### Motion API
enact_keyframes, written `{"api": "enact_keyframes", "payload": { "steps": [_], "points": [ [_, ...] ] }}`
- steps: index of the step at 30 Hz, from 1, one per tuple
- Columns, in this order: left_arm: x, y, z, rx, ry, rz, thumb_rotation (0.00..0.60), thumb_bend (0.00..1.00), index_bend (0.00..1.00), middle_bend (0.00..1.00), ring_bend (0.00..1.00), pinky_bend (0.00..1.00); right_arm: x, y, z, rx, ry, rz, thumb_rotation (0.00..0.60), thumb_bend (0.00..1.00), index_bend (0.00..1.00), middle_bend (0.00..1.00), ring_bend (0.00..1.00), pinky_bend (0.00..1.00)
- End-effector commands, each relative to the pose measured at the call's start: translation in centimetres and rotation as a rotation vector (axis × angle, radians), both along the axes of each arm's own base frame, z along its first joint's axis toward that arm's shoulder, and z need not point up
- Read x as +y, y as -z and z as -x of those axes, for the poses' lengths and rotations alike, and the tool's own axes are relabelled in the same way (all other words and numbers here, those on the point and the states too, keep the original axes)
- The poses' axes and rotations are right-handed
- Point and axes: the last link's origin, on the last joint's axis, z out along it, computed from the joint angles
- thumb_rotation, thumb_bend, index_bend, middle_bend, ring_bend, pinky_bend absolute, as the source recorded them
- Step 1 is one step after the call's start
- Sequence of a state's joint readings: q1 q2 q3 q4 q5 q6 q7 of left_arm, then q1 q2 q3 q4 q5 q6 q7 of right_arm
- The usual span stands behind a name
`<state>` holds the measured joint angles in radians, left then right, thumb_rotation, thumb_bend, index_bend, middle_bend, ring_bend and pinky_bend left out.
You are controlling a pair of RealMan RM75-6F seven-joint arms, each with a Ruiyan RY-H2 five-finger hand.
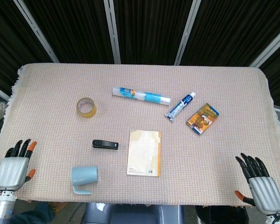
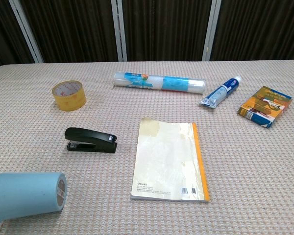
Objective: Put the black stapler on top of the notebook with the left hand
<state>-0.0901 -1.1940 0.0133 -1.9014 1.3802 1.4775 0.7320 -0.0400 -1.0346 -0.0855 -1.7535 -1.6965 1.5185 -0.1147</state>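
Two hands are held open above the table's (image 1: 46,93) near corners, fingers apart, holding nothing. Ahead and inward of the left hand (image 1: 15,168) lies the notebook (image 1: 144,153), flat. The black stapler (image 1: 105,144) lies just beside it, apart, nearer that hand. The right hand (image 1: 260,184) sits well apart from both.

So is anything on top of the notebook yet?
Nothing lies on the cream, orange-spined notebook; its cover shows fully. The black stapler sits on the cloth beside it. Beneath the notebook is hidden.
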Motion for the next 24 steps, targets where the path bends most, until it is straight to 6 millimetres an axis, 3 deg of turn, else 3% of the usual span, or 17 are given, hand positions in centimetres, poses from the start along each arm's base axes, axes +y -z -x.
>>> {"api": "enact_keyframes", "payload": {
  "steps": [1,12,16,24],
  "points": [
    [0.0,0.0,0.0,-0.001,0.001,-0.001,0.600,0.23,0.13,0.07,0.06,0.22,0.0,0.0,0.1,-0.001,0.002,0.001,0.600,0.10,0.00,0.00,0.02,0.00],
    [2.8,2.9,-0.9,-0.010,0.056,0.052,0.600,0.23,0.12,0.09,0.07,0.23,0.2,0.0,-0.1,-0.002,-0.003,0.001,0.600,0.10,0.00,0.00,0.02,0.00],
    [4.2,4.5,-2.3,-0.021,0.105,0.064,0.600,0.23,0.10,0.14,0.09,0.25,0.2,0.0,0.0,-0.004,-0.002,0.001,0.600,0.10,0.00,0.00,0.02,0.00],
    [8.5,9.5,-7.8,-0.136,0.242,0.104,0.600,0.23,0.17,0.25,0.18,0.32,0.2,-0.9,0.1,-0.035,0.000,0.016,0.600,0.10,0.00,0.00,0.02,0.00]
  ]
}}
